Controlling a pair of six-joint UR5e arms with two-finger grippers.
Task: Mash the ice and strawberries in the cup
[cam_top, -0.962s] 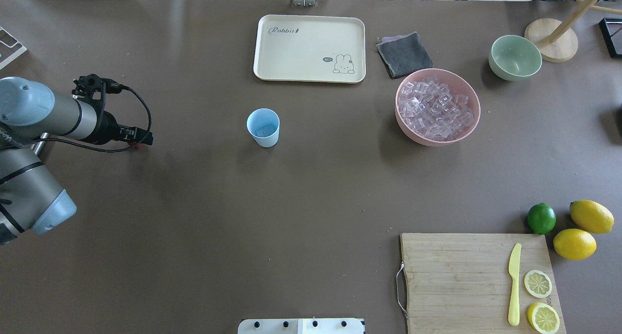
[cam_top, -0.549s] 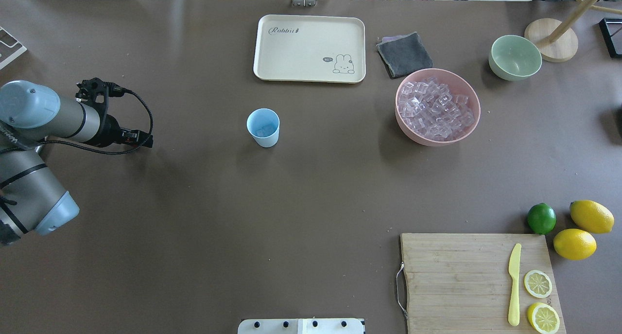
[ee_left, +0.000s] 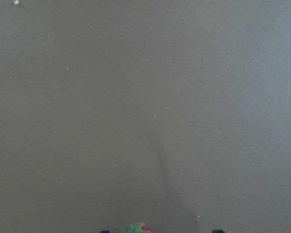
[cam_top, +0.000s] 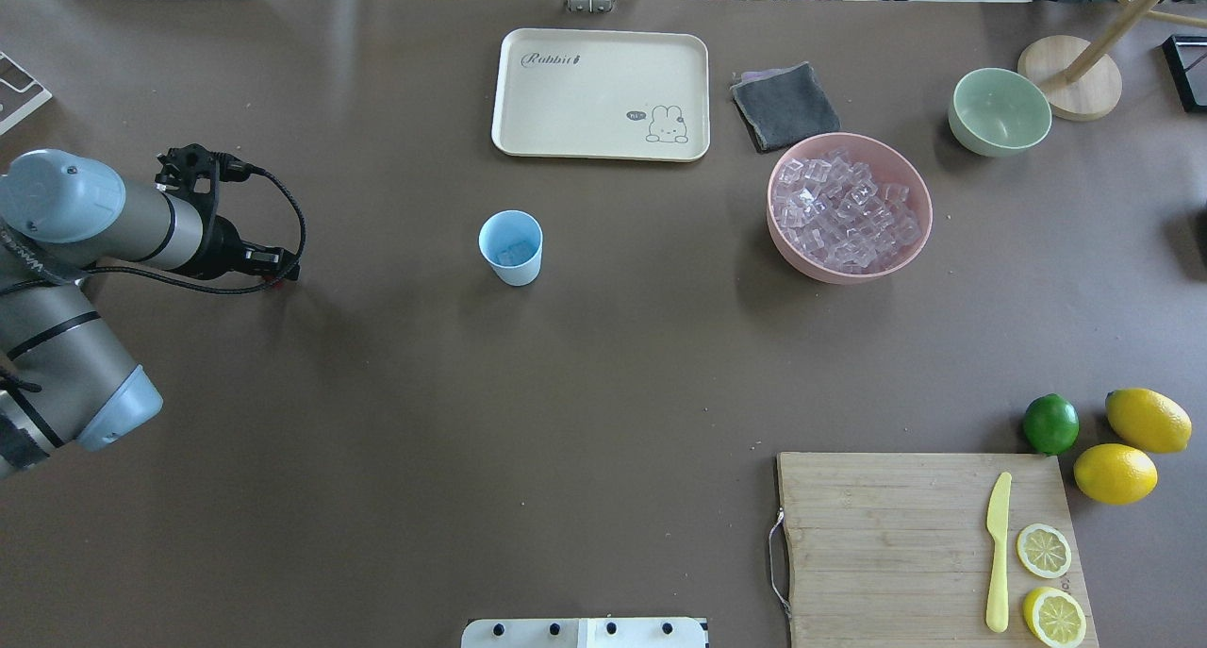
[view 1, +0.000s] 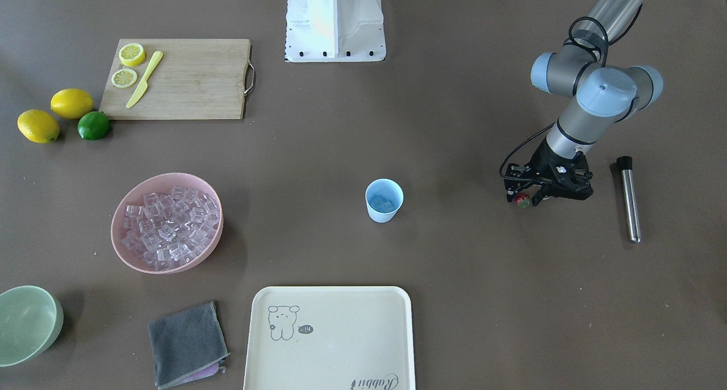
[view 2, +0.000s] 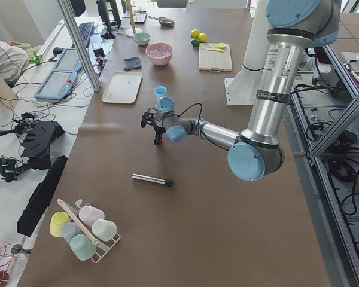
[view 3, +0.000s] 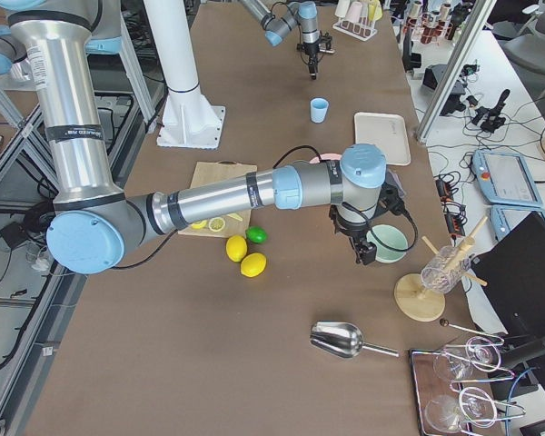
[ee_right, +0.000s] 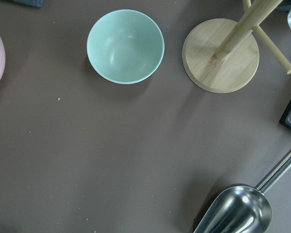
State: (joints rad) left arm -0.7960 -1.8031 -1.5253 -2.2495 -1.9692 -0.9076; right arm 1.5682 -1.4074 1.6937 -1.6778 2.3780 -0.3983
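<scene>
The light blue cup (cam_top: 510, 247) stands upright mid-table, also in the front view (view 1: 384, 200), with a few clear ice cubes (cam_top: 513, 252) inside. More ice (cam_top: 844, 212) fills the pink bowl (cam_top: 820, 269). My left gripper (cam_top: 281, 276) is well to the left of the cup, just above the table, closing on the small red strawberry (view 1: 522, 200). The strawberry shows at the bottom edge of the left wrist view (ee_left: 138, 228). My right gripper (view 3: 367, 255) hangs near the pale green bowl (ee_right: 125, 46). I cannot tell whether it is open.
A metal muddler rod (view 1: 627, 200) lies on the table beyond the left arm. A cream tray (cam_top: 600, 91), grey cloth (cam_top: 785, 106), cutting board (cam_top: 886, 535) with knife and lemon slices, lime (cam_top: 1050, 423), lemons, a steel scoop (ee_right: 237, 211) and a wooden stand (ee_right: 220, 53) lie around.
My left arm has shifted slightly, with its gripper edging a little toward the cup. The gripper is now closing on the strawberry. The cup and bowls have not moved.
</scene>
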